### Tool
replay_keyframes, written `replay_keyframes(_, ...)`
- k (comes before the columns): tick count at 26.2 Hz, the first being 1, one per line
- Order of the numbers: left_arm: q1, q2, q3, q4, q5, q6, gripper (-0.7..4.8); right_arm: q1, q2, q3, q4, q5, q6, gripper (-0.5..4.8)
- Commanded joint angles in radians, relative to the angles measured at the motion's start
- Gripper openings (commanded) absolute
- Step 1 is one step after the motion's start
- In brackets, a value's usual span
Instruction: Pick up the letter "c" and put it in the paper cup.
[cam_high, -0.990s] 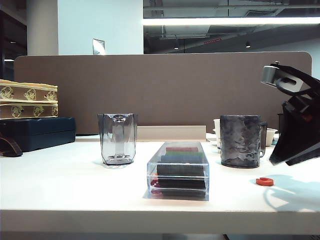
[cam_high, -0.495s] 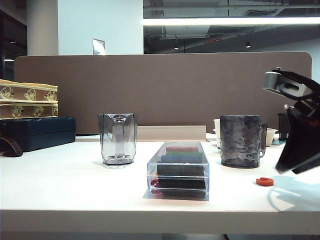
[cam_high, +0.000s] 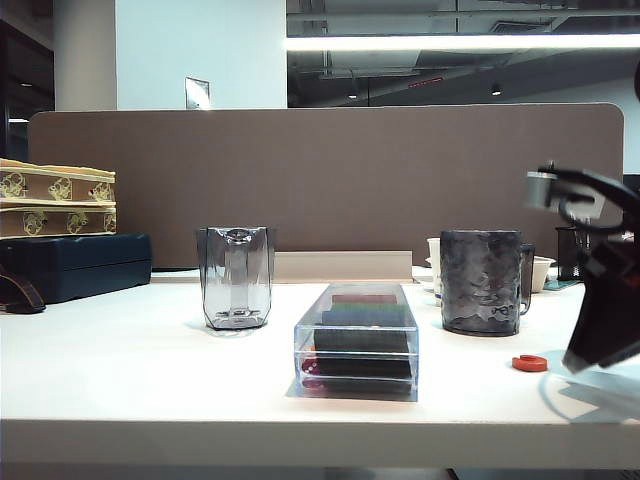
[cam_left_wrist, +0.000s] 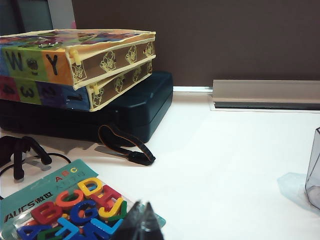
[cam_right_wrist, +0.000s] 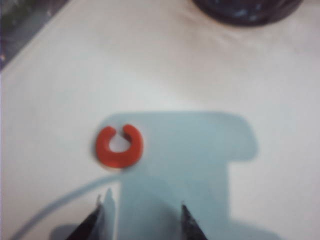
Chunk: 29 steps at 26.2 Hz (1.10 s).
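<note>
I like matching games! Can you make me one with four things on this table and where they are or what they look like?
Things:
1. letter C
2. dark mug
3. clear box
4. right gripper

Clues:
A. middle of the table, coloured layers inside
B. open, above the table near the red piece
C. small, orange-red, flat on the table
D. stands behind the red piece

Pairs: 1-C, 2-D, 3-A, 4-B
</note>
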<state>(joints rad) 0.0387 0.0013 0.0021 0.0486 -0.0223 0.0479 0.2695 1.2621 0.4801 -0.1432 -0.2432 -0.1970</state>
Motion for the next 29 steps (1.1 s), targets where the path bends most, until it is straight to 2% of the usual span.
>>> replay_keyframes(1,0.0,0.0,0.004,0.012,0.0,-0.003,-0.06,0.002,0.026,0.006,0.028,-0.008,-0.002,1.91)
replay_keyframes(10,0.0,0.0,0.004,0.012,0.0,-0.003,-0.06,0.027,0.051,0.011,0.055,-0.056,-0.002,1.92)
replay_keyframes(29,0.0,0.0,0.004,0.012,0.0,-0.003,-0.06,0.05,0.144,0.048,0.084,-0.047,-0.001,2.02)
